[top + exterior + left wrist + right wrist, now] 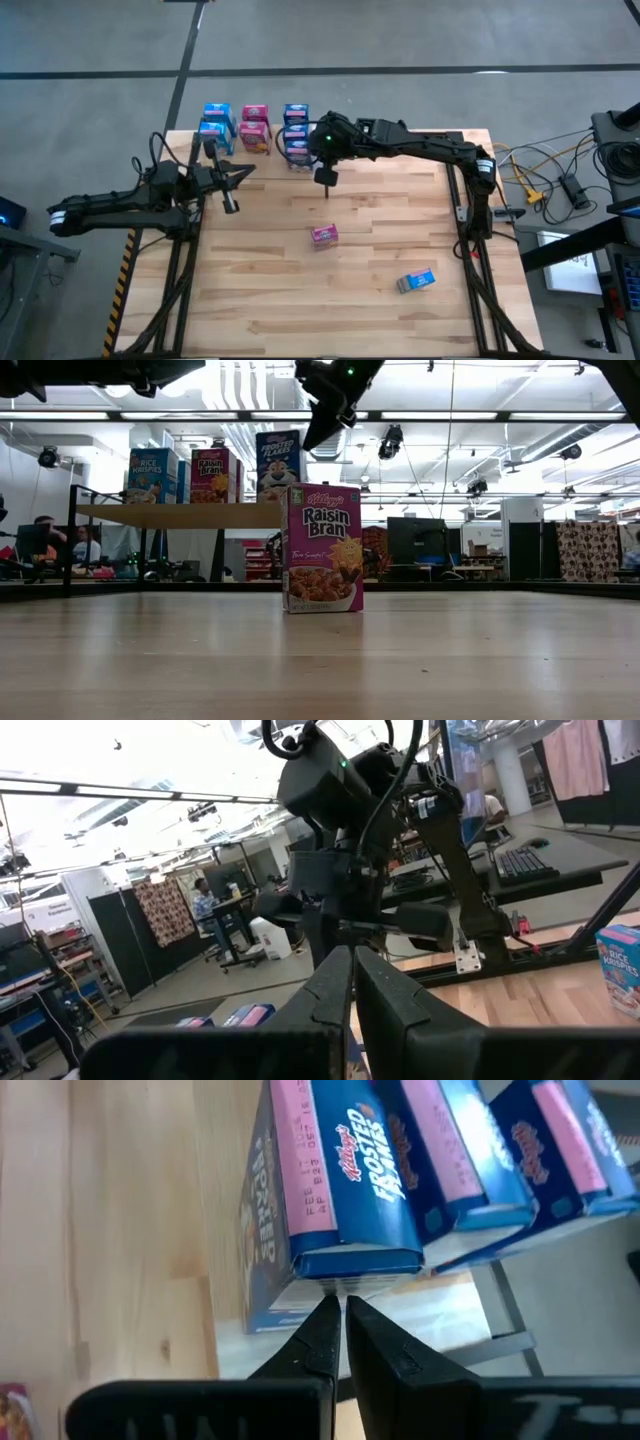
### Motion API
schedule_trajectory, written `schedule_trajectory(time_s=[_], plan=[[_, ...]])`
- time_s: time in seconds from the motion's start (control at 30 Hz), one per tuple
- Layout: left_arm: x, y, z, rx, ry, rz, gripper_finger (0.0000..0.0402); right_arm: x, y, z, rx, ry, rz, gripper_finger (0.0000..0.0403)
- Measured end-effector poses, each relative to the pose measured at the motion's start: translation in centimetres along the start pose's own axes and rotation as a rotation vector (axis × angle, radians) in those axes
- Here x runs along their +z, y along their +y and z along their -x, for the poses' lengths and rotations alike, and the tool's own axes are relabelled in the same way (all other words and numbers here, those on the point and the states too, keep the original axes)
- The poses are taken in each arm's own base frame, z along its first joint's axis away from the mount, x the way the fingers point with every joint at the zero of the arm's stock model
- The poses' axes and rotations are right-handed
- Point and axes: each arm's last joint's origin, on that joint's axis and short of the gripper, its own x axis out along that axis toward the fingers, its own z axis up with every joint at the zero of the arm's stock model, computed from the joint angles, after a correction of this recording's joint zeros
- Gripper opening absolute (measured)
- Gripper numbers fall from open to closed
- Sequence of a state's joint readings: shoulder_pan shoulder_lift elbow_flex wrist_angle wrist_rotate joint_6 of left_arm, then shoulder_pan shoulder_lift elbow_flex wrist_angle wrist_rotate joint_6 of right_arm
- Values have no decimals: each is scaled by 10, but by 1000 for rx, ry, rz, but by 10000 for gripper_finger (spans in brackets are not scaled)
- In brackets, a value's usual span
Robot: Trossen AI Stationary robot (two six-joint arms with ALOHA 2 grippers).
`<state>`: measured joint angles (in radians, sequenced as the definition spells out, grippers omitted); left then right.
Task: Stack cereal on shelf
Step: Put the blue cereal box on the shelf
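Several cereal boxes stand on the pale shelf (180, 515) at the table's far side: blue ones (215, 125), pink ones (255, 127) and a blue Frosted Flakes stack (296, 132). My right gripper (327, 180) hovers shut just off that stack's near right side; its tips (342, 1302) point at the box's lower edge (350, 1265) without touching. A pink Raisin Bran box (324, 235) stands upright mid-table. A blue box (416, 281) stands upright nearer the front right. My left gripper (231, 203) waits shut at the left, holding nothing.
Black metal frame rails (462, 200) run along the table's left and right sides. Bare plank tabletop (380, 210) spreads between the shelf and the two loose boxes. Cables and gear (560, 185) lie beyond the right edge.
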<state>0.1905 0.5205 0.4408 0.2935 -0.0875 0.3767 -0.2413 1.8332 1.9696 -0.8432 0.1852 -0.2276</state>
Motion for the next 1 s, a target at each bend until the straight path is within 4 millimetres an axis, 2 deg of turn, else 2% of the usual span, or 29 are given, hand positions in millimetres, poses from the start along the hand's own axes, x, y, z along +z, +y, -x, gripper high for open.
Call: schedule_trajectory(time_s=[0.5, 0.9, 1.0], plan=[[0, 0, 0, 0, 0, 0, 0, -6, 4, -16, -6, -29, 30, 12], [0, 0, 0, 0, -1, 0, 0, -4, 4, -16, -11, -50, 36, 12], [0, 0, 0, 0, -1, 0, 0, -5, 6, -9, 0, -25, 13, 12]])
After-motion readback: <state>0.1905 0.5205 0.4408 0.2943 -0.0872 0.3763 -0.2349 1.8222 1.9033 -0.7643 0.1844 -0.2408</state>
